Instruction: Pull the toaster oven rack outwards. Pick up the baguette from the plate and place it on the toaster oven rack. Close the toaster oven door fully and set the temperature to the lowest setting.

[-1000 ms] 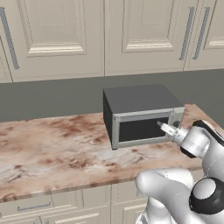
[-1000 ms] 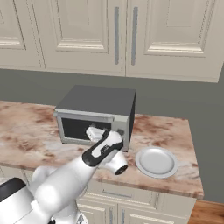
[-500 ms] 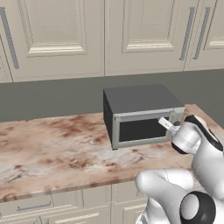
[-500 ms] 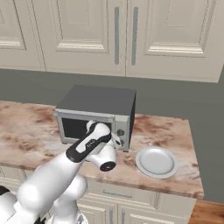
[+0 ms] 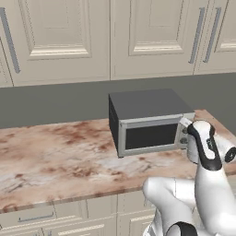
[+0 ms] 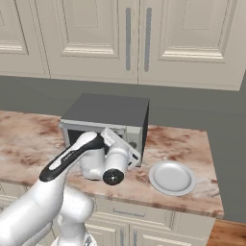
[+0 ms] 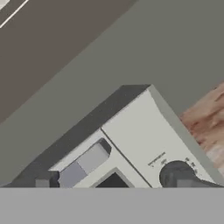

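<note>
Swung round since a second ago, the arm now rears up at the toaster oven's (image 5: 150, 122) knob end.
Tool (image 7: 113, 183) fingers stand apart; door (image 5: 151, 136) closed; plate (image 6: 172, 177) bare on the surface (image 5: 60, 156) beside it.

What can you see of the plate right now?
The plate is a round, white, shallow dish with a raised rim, glossy like ceramic. It lies flat and upright on the marbled countertop, to the right of the toaster oven and near the counter's front edge, apart from the oven. Nothing lies on it and nothing touches it but the counter.
</note>
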Controlling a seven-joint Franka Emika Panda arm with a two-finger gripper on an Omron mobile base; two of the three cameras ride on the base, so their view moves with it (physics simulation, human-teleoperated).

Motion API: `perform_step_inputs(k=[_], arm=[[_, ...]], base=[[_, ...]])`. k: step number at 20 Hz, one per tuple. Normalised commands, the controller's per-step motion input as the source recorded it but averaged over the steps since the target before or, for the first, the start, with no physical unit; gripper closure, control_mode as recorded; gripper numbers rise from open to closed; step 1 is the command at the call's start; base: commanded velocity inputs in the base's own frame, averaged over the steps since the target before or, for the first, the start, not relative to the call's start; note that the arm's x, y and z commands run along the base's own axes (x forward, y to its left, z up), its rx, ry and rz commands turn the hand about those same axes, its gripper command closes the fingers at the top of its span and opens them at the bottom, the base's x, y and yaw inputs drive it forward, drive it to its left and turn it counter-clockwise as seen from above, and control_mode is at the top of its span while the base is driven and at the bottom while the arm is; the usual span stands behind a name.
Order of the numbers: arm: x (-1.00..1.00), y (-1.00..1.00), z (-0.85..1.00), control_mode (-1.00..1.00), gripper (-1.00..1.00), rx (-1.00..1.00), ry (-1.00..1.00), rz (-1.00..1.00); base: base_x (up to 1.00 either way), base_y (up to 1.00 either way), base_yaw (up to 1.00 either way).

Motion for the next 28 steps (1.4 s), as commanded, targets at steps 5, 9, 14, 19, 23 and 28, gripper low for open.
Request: perform_step_inputs(k=[5, 9, 14, 19, 23, 28], arm=[[-0.59, -0.50, 0.84, -1.00, -1.00, 0.00, 0.43, -0.24], [-0.34, -0.13, 0.22, -1.00, -1.00, -0.10, 0.59, -0.25], [-0.14, -0.05, -0.02, -1.00, -1.00, -0.02, 0.15, -0.01], [-0.56, -0.37, 0.13, -1.00, -1.00, -0.09, 0.24, 0.00], [-0.80, -0.20, 0.00, -1.00, -1.00, -0.11, 0.17, 0.13], [-0.26, 0.09, 0.00, -1.00, -1.00, 0.07, 0.02, 0.31]], base=[[0.00, 0.00, 0.00], [0.00, 0.00, 0.00], [0.00, 0.00, 0.00], [0.00, 0.00, 0.00], [0.00, 0.00, 0.00], [0.00, 0.00, 0.00]])
